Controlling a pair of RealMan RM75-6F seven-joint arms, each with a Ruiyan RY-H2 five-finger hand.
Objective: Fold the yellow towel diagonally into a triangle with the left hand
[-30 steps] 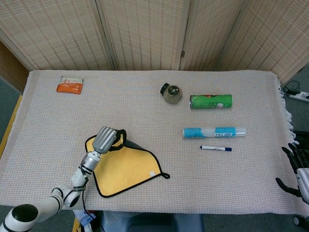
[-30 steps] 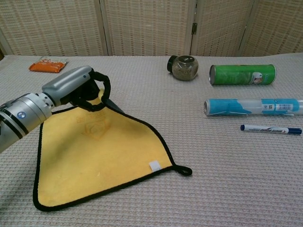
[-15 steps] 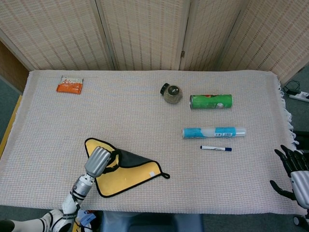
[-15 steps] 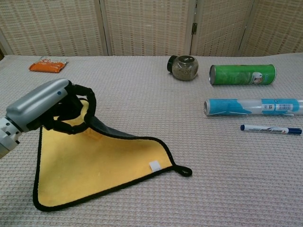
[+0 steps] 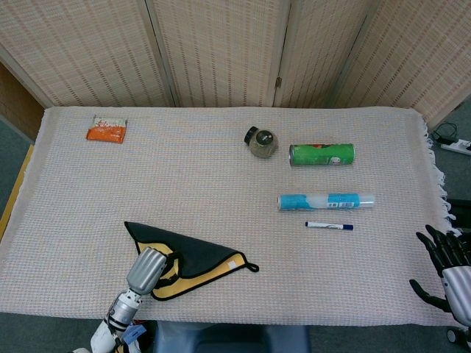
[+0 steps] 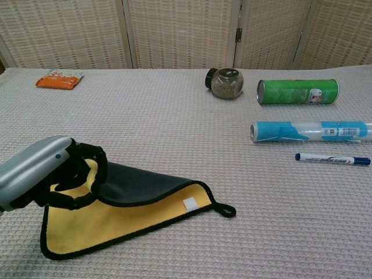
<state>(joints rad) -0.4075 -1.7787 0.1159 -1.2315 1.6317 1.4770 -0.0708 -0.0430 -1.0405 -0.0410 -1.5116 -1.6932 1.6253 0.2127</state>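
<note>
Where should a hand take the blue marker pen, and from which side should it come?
Grip the marker pen around its middle, coming straight down from above. It lies flat and alone on the table cloth, running left to right, with free space at both long sides for fingers; the blue tube lies behind, apart.

Bright even light, soft shadows, sharp

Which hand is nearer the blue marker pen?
Right. The right hand hangs off the table's right edge, right of and below the pen. The left hand grips the yellow towel far across the table.
</note>
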